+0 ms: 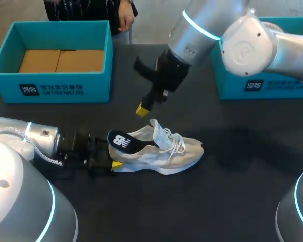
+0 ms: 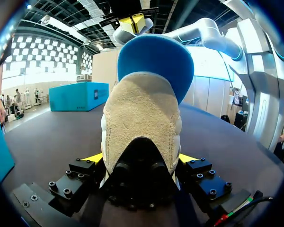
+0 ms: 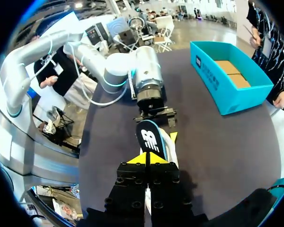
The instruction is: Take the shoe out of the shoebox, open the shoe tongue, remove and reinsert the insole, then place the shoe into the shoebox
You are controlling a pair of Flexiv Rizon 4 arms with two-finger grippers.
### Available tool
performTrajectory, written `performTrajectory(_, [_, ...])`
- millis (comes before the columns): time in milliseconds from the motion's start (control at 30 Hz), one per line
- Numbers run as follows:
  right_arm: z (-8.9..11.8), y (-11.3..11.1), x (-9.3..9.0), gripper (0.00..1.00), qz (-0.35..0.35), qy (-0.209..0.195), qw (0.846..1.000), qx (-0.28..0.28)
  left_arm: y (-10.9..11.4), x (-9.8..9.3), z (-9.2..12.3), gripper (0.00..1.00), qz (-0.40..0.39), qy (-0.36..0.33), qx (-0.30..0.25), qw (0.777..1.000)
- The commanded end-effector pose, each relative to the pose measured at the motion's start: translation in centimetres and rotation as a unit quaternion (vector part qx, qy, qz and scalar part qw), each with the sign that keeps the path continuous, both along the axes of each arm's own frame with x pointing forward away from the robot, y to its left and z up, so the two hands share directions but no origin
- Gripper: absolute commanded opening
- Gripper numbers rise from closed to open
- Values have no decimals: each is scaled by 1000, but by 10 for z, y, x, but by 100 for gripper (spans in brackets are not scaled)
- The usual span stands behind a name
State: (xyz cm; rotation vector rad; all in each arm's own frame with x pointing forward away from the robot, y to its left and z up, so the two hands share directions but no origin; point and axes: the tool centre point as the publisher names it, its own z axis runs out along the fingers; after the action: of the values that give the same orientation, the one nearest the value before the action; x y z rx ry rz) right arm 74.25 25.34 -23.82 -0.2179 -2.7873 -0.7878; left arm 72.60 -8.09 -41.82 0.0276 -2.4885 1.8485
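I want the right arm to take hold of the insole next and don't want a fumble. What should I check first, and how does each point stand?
1. Shoe out of the box and lying on the table: ok.
2. Left gripper clamps the heel from both sides: ok.
3. Insole sticks up out of the heel opening, exposed to a grasp: ok.
4. Right gripper open to receive it: not ok, its yellow tips are together and hold nothing.
5. Right gripper clear of the shoe, hanging above it: ok.
6. Tongue pulled far enough forward: cannot tell.
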Motion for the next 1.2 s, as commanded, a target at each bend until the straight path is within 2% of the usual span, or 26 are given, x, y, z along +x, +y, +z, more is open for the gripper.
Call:
performTrajectory(33, [-15,18,2,22,3,4,1000,1,-1,-2,-2,0,2,-1,0,1000])
performTrajectory(67, [-17,20,1,33,4,5,1000,1,-1,-2,-2,0,2,-1,0,1000])
performTrajectory(100, [-19,21,0,35,4,6,1000,3,-1,-2,-2,0,2,-1,0,1000])
performTrajectory(633, [-58,25,-9,30,-8,20,1000,18,-1,-2,-2,0,2,-1,0,1000])
performTrajectory(867, [-70,21,-13,27,-20,26,999,20,-1,-2,-2,0,2,-1,0,1000])
performTrajectory(1200, [-92,18,-10,27,-26,46,998,38,-1,-2,-2,0,2,-1,0,1000])
